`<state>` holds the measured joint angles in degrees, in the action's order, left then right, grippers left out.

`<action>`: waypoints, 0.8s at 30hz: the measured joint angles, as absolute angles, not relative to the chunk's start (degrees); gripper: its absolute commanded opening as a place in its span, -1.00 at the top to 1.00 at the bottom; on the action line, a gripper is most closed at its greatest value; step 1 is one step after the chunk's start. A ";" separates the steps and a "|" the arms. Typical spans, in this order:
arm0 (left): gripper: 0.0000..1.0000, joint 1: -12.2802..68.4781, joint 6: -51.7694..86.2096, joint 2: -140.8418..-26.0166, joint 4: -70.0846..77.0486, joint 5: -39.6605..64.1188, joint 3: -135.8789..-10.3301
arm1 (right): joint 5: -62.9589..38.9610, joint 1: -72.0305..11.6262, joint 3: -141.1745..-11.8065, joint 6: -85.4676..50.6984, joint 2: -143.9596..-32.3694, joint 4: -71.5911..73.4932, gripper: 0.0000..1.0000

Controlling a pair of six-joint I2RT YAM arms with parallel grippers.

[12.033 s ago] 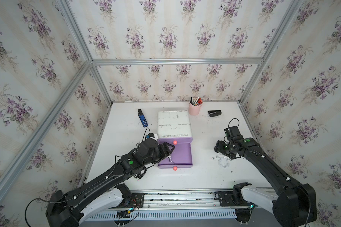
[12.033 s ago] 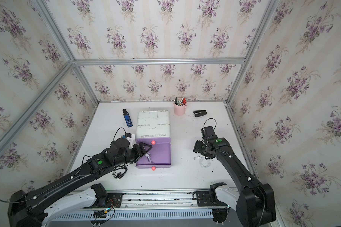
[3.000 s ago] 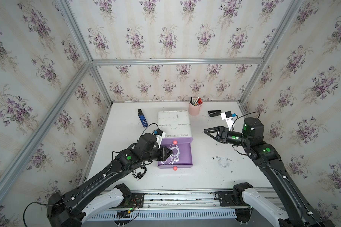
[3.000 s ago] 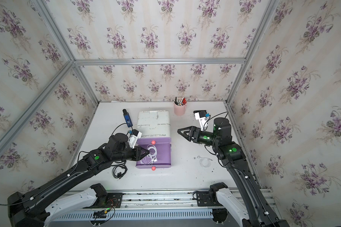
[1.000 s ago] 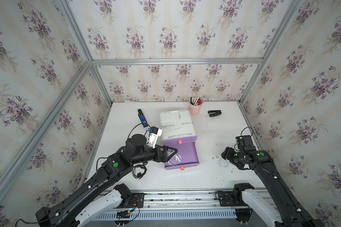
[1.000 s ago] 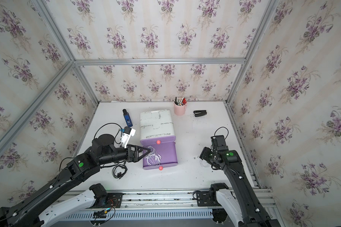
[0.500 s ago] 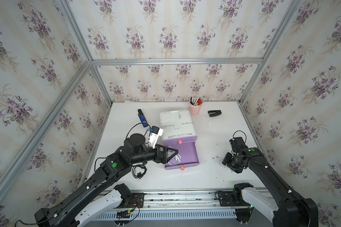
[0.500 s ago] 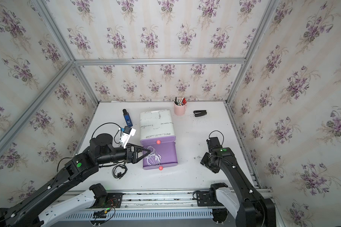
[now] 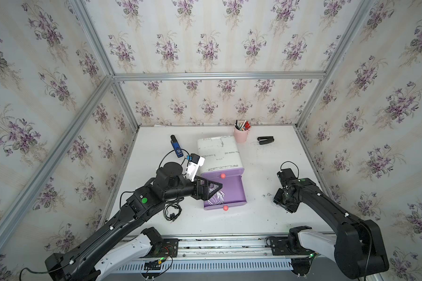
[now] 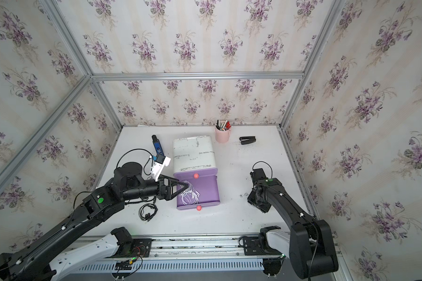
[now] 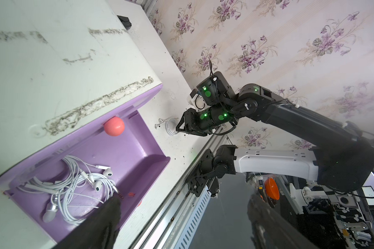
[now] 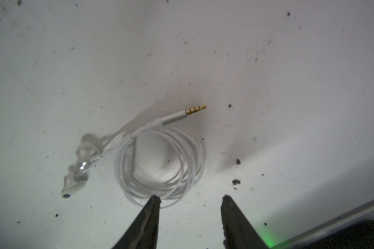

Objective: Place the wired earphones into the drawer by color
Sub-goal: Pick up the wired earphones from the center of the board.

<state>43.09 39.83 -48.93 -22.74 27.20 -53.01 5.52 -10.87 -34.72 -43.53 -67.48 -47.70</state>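
One edge only of the white coiled wired earphones [image 12: 160,163], lying on the white table [image 12: 268,64] apart from the purple plastic drawer [image 9: 234,189], is being bracketed by the parted jaws of the right gripper [image 12: 190,197], so slippage or unravelling is being risked.

In the right wrist view the fingers [image 12: 147,222] of the right gripper [image 12: 190,197] were cut off by the picture's edge, and the earbuds of the loose white earphones [image 12: 129,155] were blurred. In both top views that gripper's tips and most of the coil were hidden under the wrist. In the left wrist view the fingers [image 11: 99,226] of the left gripper [image 11: 183,198] were seen only as dark blurs; the front knob of the drawer [image 11: 127,155] was nearly covered by one. The contents of the pink cup [image 9: 241,136] were too small to be told apart.
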 measured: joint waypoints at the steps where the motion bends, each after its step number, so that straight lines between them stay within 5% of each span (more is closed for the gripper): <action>1: -0.88 43.09 39.62 -48.93 -22.81 27.20 -53.06 | 5.78 -10.87 -34.74 -43.62 -67.90 -47.27 0.06; 24: -0.88 43.00 39.38 -47.86 -25.19 25.69 -52.71 | 11.22 -13.43 -33.06 -45.43 -76.55 -36.32 0.55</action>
